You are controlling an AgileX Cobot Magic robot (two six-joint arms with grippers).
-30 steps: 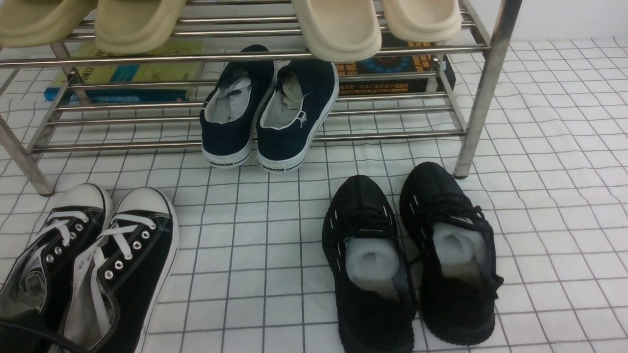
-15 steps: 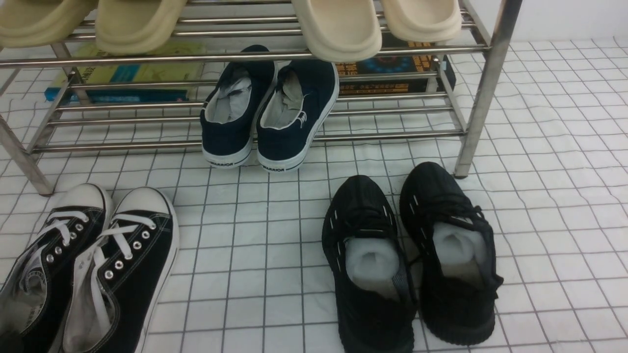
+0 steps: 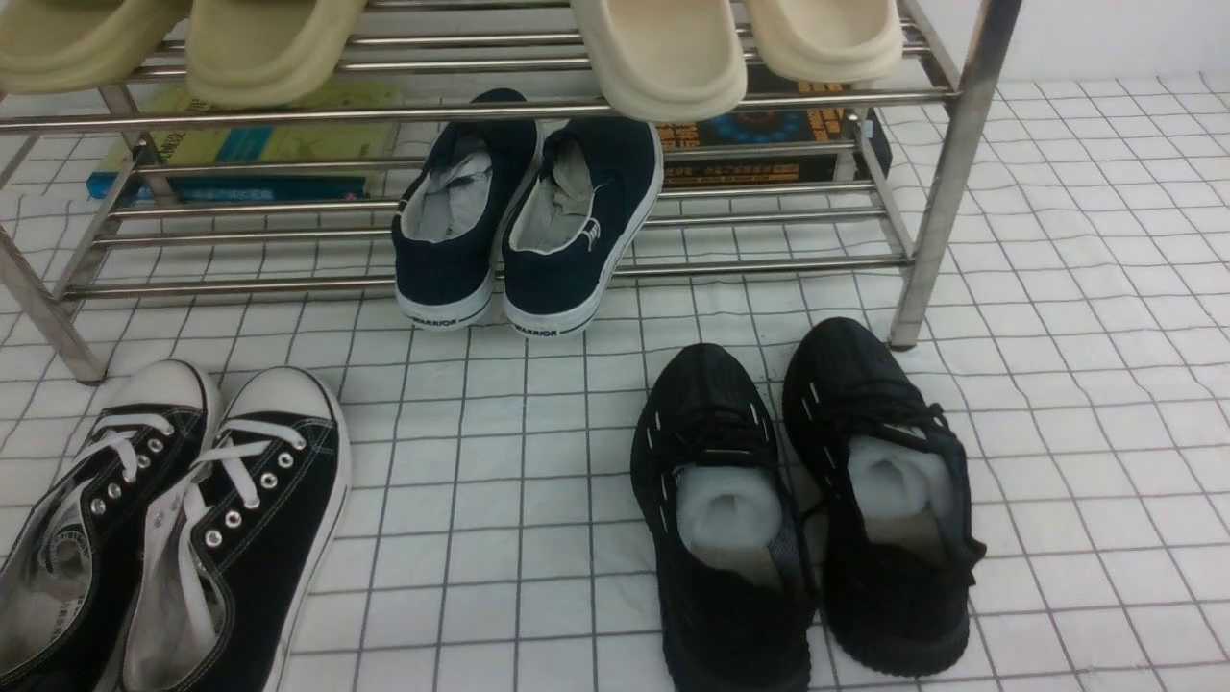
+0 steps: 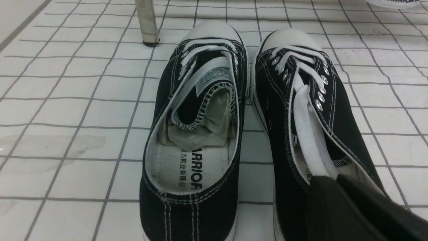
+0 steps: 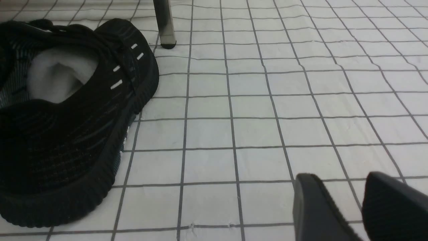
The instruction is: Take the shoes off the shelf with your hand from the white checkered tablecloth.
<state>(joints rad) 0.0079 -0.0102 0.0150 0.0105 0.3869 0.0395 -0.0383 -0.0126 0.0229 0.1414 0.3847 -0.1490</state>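
Shoes (image 3: 173,519) sit paired on the checkered cloth (image 3: 500,500) in front of the shelf (image 3: 947,173), off it already; my left claw (image 4: 337,201) has backed away since a second ago, fingers near-together gripping nothing, while right claw (image 5: 361,207) hangs open.

Front view faces shelf (image 3: 500,106) from between arms; low left wrist view shares canvas shoes (image 3: 173,519) close-up.

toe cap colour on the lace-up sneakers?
White toe caps on black canvas; left wrist view shows it best.
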